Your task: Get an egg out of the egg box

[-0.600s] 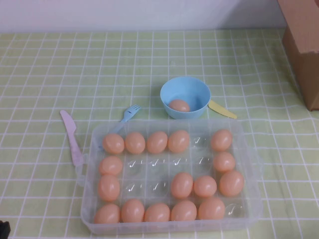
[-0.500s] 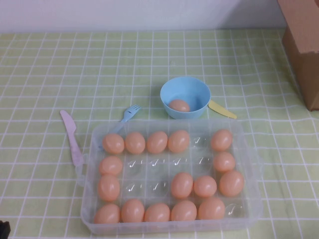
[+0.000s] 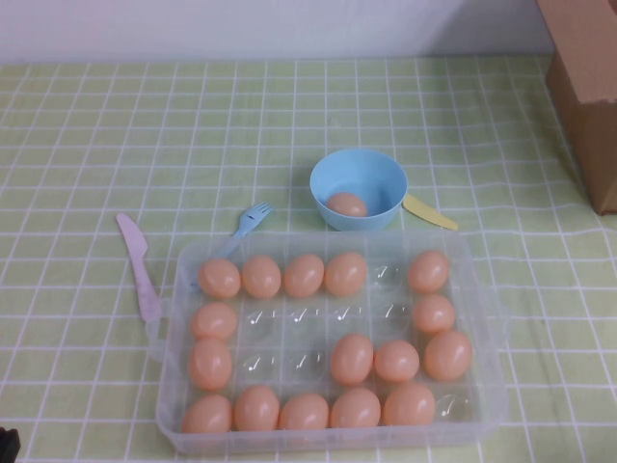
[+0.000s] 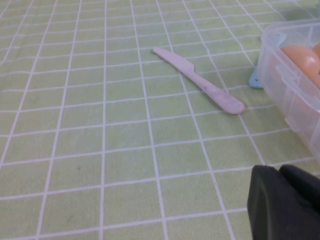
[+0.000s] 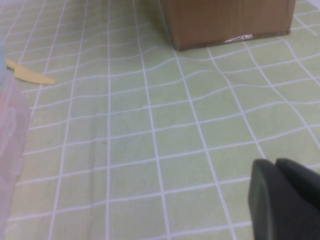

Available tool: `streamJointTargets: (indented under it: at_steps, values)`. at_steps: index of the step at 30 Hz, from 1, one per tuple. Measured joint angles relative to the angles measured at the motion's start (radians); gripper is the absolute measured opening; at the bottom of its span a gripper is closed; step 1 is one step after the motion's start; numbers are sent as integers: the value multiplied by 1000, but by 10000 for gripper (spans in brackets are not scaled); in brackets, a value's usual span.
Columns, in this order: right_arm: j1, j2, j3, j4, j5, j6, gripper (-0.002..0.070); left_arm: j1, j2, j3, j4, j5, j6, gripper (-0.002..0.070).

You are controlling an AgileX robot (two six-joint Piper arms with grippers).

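Note:
The clear plastic egg box [image 3: 487, 299] sits at the front middle of the table, holding several peach-orange eggs [image 3: 352, 359] and several empty cups. One more egg [image 3: 347, 204] lies in a light-blue bowl [image 3: 359, 178] just behind the box. My left gripper [image 4: 280, 172] is shut and empty, low at the front left, with only a dark tip [image 3: 8, 444] in the high view. The box corner [image 4: 292, 85] shows in the left wrist view. My right gripper [image 5: 275, 167] is shut and empty over bare cloth, out of the high view.
A pale pink plastic knife [image 3: 138, 265] lies left of the box, also in the left wrist view [image 4: 200, 80]. A blue fork [image 3: 249, 222] and a yellow knife [image 3: 429, 212] flank the bowl. A cardboard box [image 3: 583, 87] stands at the back right, also in the right wrist view [image 5: 225, 20].

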Motion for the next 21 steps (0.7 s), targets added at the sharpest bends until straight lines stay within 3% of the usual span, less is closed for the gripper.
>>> streamJointTargets:
  at_steps: [9,15,18,21]
  values:
    - [0,0,0,23,-6,0,-17,0,0,0,0,0,0,-4]
    - [0,0,0,133,-35,0,-17,0,0,0,0,0,0,-4]
    - [0,0,0,329,-69,0,-17,0,0,0,0,0,0,-5]
    - [0,0,0,681,-105,1,-17,0,0,0,0,0,0,-5]
